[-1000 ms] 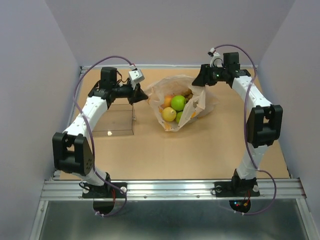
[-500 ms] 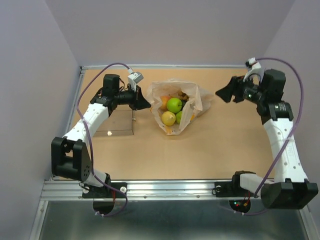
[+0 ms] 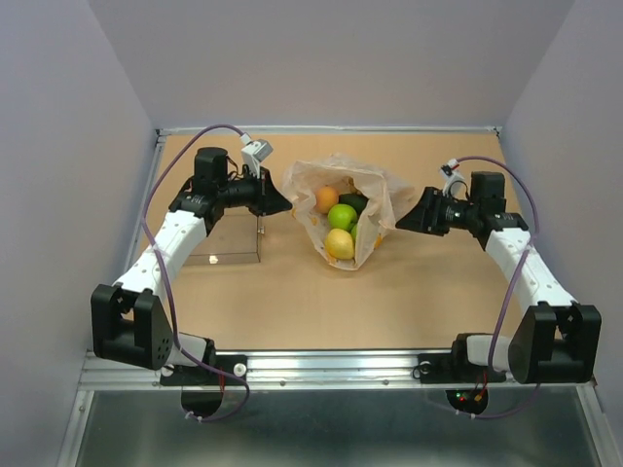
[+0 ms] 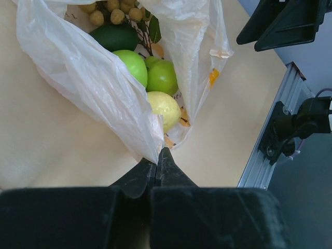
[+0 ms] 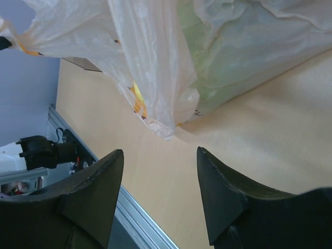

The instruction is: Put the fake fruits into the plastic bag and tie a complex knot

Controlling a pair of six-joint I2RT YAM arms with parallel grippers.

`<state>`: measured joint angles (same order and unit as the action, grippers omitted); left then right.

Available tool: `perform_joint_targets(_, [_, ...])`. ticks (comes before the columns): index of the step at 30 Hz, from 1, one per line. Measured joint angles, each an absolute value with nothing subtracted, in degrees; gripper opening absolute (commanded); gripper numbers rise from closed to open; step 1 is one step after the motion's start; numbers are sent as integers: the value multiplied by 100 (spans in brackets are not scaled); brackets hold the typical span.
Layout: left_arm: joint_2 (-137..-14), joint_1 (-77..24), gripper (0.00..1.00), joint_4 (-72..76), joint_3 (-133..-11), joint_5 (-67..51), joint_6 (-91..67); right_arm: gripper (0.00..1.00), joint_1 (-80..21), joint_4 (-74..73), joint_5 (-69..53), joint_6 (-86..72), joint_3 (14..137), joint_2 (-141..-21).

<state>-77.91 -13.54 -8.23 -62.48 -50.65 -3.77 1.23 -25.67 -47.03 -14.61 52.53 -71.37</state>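
The plastic bag (image 3: 375, 209) lies open mid-table, thin and whitish with yellow-orange print. Inside it I see an orange (image 3: 327, 198), a green fruit (image 3: 342, 216) and a yellow fruit (image 3: 340, 243). The left wrist view shows a cluster of small tan fake fruits (image 4: 114, 11), a dark green one (image 4: 115, 36), two green ones (image 4: 162, 77) and a yellow one (image 4: 165, 109) in the bag (image 4: 88, 78). My left gripper (image 3: 279, 200) is shut on the bag's left edge (image 4: 157, 154). My right gripper (image 3: 405, 222) is open and empty just right of the bag, whose loose corner (image 5: 165, 129) hangs ahead of it (image 5: 161, 158).
A clear rigid tray (image 3: 229, 238) stands under the left arm, left of the bag. The metal rail (image 3: 331, 365) runs along the near table edge. Purple walls close in the back and both sides.
My right arm swung from the bag's back right out to the right, then came in low beside the bag's right side. The bag's mouth shifted slightly. My left gripper kept its hold.
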Motion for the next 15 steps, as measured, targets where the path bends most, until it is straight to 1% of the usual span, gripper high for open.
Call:
perform_joint_targets(2, [-7791,-1354,0,-823,-6228,-5048,-399,65,27,-2311,-4753,-1579,5227,-7142])
perform_joint_targets(8, [-7791,-1354,0,-803,-6226,-5037,-478,77,-246,-1874,-4779,-1662,5146,-7321])
perform_joint_targets(10, [-7791,-1354,0,-790,-6226,-5037,-486,77,-268,-1815,-4737,-1632,5081,-7393])
perform_joint_targets(15, [-7791,-1354,0,-790,-6226,-5039,-499,72,-325,-1586,-4674,-1599,4803,-7426])
